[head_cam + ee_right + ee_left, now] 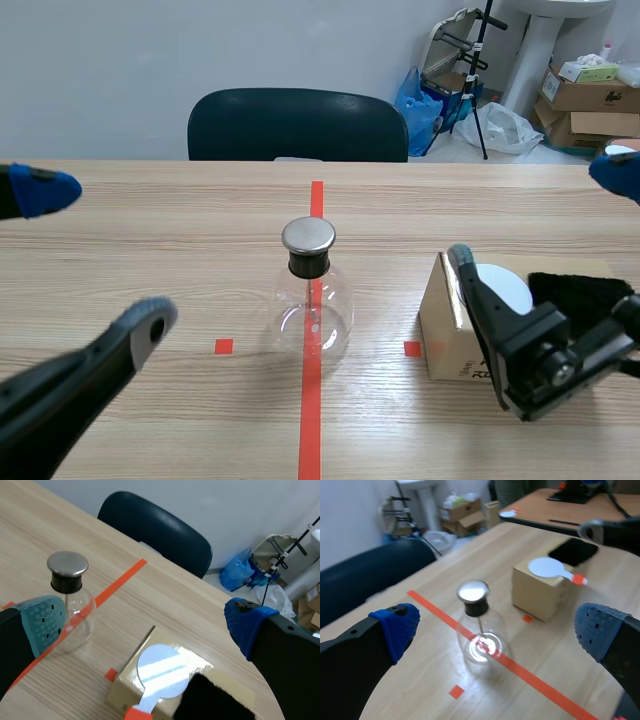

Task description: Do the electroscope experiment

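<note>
**Electroscope Experiment: Status Before First Contact**

**Setting.** A wood-grain worktop (150, 230) fills the lower part of the scene view. A dark chair (297, 125) stands behind its far edge at upper centre, and cartons and bags are stacked in the upper right corner.

**Task item.** The electroscope (312, 300) is a clear glass flask with a metal cap. It stands upright at the centre of the frame, on the long orange-red tape line (a mark, not a part). Nothing touches it.

**Accessories.** A cardboard box (445, 325) sits right of centre, apart from the flask. On its top lie a white disc paddle (162, 672) with an orange-red handle and, just beside it, a black cloth (580, 290) (material judged by its look only).

**Hands.** The left hand (98, 258), at the left edge, is spread wide and holds nothing. The right hand (145, 622) hangs above the box at the right edge, likewise spread wide with nothing between its pads.

**Progress.** By this layout, no step appears to be done, since the paddle and cloth lie untouched on the box. What remains is probably to pick up the paddle, charge it against the cloth, and bring it to the cap.

**Count.**
- Electroscope: one
- Box: one
- Paddle: one
- Cloth: one
- Chair: one
- Hands: two
</note>
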`<move>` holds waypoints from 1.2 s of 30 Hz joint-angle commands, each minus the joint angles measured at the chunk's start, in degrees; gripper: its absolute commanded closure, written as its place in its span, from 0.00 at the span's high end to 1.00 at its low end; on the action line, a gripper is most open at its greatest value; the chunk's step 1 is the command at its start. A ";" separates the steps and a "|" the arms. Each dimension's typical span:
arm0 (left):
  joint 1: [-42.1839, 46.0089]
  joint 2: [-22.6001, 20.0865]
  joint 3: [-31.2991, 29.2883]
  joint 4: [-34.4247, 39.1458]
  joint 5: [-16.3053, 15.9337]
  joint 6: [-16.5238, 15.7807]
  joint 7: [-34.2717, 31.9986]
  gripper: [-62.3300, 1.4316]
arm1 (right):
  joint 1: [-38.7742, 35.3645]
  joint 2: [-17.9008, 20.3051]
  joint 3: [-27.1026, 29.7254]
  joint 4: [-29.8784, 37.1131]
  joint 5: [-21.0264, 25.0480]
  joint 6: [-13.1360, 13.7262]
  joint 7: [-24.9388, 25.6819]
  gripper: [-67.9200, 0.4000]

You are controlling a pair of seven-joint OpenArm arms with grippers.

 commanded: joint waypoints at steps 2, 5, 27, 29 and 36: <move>-0.13 1.90 0.11 3.56 -2.51 0.39 2.27 1.00 | 1.77 0.28 0.39 0.39 0.87 1.51 -0.22 1.00; -0.13 3.41 0.17 6.51 -2.71 2.08 4.59 1.00 | 3.06 0.28 0.39 0.39 1.18 3.56 -0.31 1.00; -0.15 3.98 0.15 7.21 -2.64 3.28 6.67 1.00 | 3.78 0.28 0.42 0.39 1.60 5.16 -0.81 1.00; -0.15 3.98 0.15 7.21 -2.62 3.28 6.67 1.00 | 3.78 0.28 0.42 0.39 1.60 5.16 -0.83 1.00; -0.15 3.98 0.15 7.21 -2.43 3.28 6.67 1.00 | 3.78 0.28 0.42 0.39 1.60 5.16 -0.85 1.00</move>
